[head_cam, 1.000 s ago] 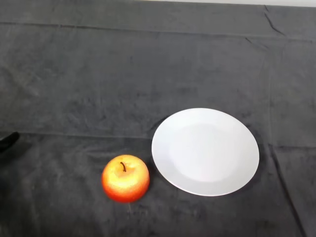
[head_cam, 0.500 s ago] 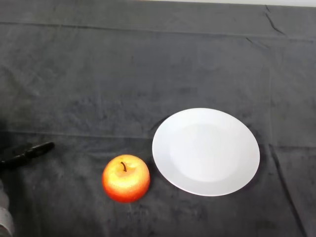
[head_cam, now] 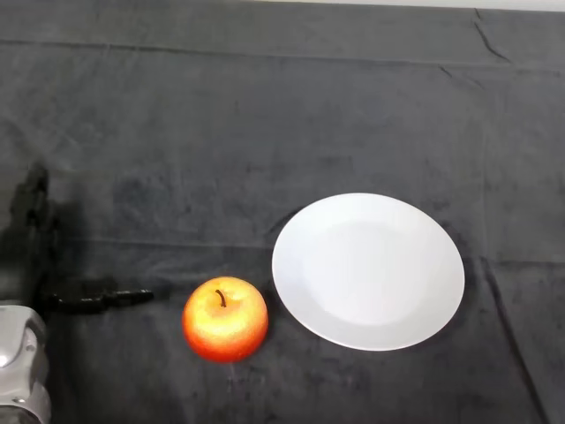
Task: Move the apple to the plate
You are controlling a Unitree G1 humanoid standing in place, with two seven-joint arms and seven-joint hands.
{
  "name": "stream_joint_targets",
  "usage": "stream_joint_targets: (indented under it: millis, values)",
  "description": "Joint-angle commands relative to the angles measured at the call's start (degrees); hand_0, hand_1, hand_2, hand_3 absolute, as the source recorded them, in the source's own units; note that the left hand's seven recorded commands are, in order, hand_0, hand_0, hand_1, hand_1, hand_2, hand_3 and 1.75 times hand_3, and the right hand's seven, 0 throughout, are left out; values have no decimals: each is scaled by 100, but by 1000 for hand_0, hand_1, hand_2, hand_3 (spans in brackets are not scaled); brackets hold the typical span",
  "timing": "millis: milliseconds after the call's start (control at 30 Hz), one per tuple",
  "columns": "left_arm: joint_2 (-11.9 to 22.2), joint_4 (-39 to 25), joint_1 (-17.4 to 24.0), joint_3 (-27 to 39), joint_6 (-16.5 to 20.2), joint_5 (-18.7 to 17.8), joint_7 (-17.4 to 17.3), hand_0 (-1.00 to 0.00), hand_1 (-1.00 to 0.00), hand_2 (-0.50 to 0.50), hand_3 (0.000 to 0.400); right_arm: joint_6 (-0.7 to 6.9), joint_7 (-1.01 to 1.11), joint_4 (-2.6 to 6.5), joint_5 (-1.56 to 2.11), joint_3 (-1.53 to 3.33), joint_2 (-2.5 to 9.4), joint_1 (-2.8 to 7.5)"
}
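Dark grey cloth covers the whole table (head_cam: 265,115), creased here and there. The apple (head_cam: 224,319) sits on it at about seven o'clock, red and yellow with its stem up. The white plate (head_cam: 367,270) lies just beside it toward three o'clock, a thin strip of cloth showing between the two, and there is nothing on the plate.

What has changed is the arm. A second ago only a dark tip showed at the far nine o'clock edge; half a second ago one finger reached a little way in. Now the hand (head_cam: 53,265) is well inside the view at eight o'clock, with the silver forearm showing in the lower corner. The hand is spread wide: one finger (head_cam: 101,296) stretches flat toward the apple and stops short of it, while another part stands up toward twelve o'clock. It holds nothing and touches nothing that I can see.

The apple and plate have not shifted at all over that second. So I'd judge this as the approach. The grasp has not started. The hand needs to close the last gap and get round the apple, then carry it the short way across to the plate.
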Motion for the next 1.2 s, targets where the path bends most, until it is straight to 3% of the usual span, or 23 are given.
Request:
stream_joint_targets:
  millis: [33, 467, 733, 933, 1067, 1200]
  values:
    - [-61, -22, 453, -274, -48, 225, -105, 0, 0, 0, 0, -27, -8, -36, 43, -63, -121, 88]
    - [-3, 26, 668, -1212, -587, 1003, -217, 0, 0, 0, 0, -26, -8, -35, 44, -64, -122, 88]
    - [11, 89, 693, -1610, -776, 1273, -293, 0, 0, 0, 0, -26, -7, -31, 45, -64, -123, 87]
    - [-173, 118, 745, -1960, -889, 1436, -227, 0, 0, 0, 0, -27, -6, -28, 46, -65, -125, 86]
    - [-213, 141, 781, -2179, -984, 1436, -394, 0, 0, 0, 0, -27, -5, -26, 46, -66, -126, 85]
    - [-172, 170, 749, -2308, -1039, 1304, -827, 0, 0, 0, 0, -27, -4, -23, 47, -66, -127, 84]
